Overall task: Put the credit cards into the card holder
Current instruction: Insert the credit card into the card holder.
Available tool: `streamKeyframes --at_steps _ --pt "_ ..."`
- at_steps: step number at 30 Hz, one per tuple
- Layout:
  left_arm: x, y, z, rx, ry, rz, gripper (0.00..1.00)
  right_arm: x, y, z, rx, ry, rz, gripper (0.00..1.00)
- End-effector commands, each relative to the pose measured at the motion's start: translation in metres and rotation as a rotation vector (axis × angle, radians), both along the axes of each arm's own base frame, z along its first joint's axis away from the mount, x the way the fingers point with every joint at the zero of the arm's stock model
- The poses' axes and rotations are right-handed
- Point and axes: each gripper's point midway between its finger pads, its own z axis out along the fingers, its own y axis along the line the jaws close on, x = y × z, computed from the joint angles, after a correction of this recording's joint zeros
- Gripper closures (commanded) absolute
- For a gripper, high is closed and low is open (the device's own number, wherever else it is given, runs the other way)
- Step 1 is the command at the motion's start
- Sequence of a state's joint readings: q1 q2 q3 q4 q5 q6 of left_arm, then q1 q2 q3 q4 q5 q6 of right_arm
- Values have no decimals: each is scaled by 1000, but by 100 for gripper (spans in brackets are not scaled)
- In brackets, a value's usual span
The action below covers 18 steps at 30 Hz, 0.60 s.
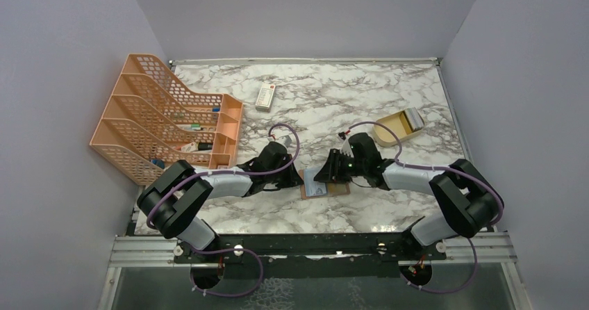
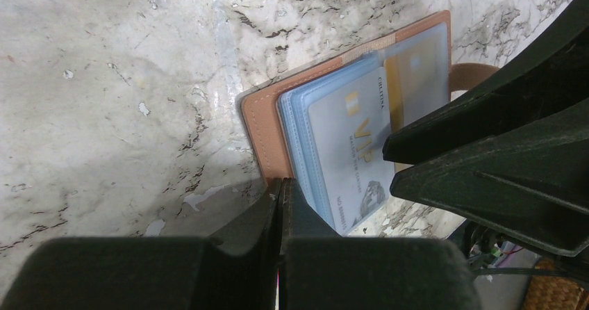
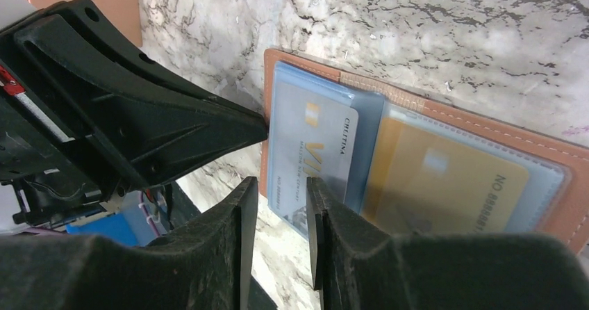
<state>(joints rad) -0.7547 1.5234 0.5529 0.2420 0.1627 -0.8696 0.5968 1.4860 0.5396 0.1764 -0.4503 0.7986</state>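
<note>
The brown card holder (image 1: pixel 339 188) lies open on the marble between my two arms. A gold credit card (image 3: pixel 444 185) sits inside a clear sleeve of the card holder (image 3: pixel 486 126). A silver VIP card (image 3: pixel 312 150) lies in the pale blue sleeves. My right gripper (image 3: pixel 281 185) hovers over that card, open by a narrow gap with nothing between the pads. My left gripper (image 2: pixel 281 185) is shut, its tip at the card holder's (image 2: pixel 260 126) left edge beside the silver card (image 2: pixel 347 150).
An orange mesh file rack (image 1: pixel 167 115) stands at the left. A white oblong item (image 1: pixel 265 96) lies at the back centre. A tan shallow box (image 1: pixel 392 131) sits at the right with a pale flat item (image 1: pixel 415 119) across its far corner.
</note>
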Motion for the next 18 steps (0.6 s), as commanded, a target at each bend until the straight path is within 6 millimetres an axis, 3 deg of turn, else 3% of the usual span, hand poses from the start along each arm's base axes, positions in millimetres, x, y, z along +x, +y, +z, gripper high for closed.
streamKeyframes --at_steps 1,8,14,18 --pt "-2 11 -9 62 15 13 100 -2 0 -1 -9 -5 5 65" --pt "-2 12 -10 68 18 17 100 5 -12 0 -87 -44 -31 55" --pt "-1 14 -10 78 17 22 100 7 -16 -4 -120 -58 -32 55" --pt "-1 13 -9 73 16 24 100 3 -9 -4 -76 -44 -6 59"
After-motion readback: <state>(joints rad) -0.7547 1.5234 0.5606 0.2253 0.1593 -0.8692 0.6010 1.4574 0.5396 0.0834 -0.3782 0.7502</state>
